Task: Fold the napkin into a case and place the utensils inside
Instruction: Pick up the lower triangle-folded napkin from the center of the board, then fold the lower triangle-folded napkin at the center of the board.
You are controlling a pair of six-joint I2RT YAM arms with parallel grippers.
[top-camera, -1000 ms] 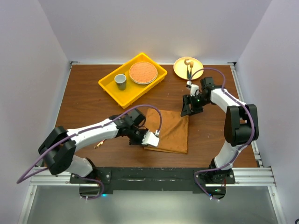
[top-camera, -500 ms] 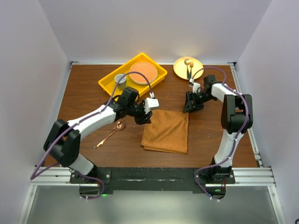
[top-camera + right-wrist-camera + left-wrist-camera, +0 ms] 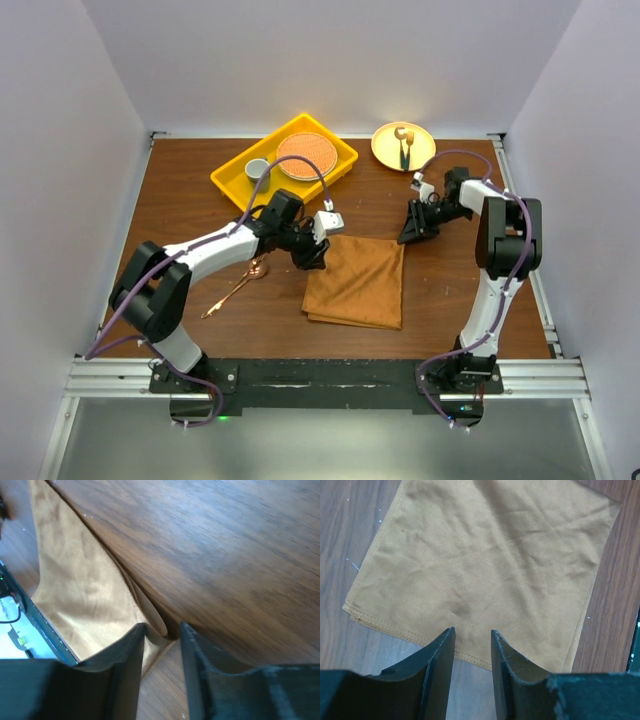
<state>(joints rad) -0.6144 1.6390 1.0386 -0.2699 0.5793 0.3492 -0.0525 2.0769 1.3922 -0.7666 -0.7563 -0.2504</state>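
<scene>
Lying flat, the rust-brown napkin (image 3: 356,283) shows layered, stitched edges.

Dark wooden table (image 3: 180,210) between plain pale lilac walls (image 3: 330,60)

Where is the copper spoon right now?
In the top view, the copper spoon lies left of the napkin, beside the left arm.

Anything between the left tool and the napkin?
Nothing visible. In the wrist view the left tool hovers with its fingers apart right at the napkin's hemmed edge, and the napkin fills most of the view.
</scene>
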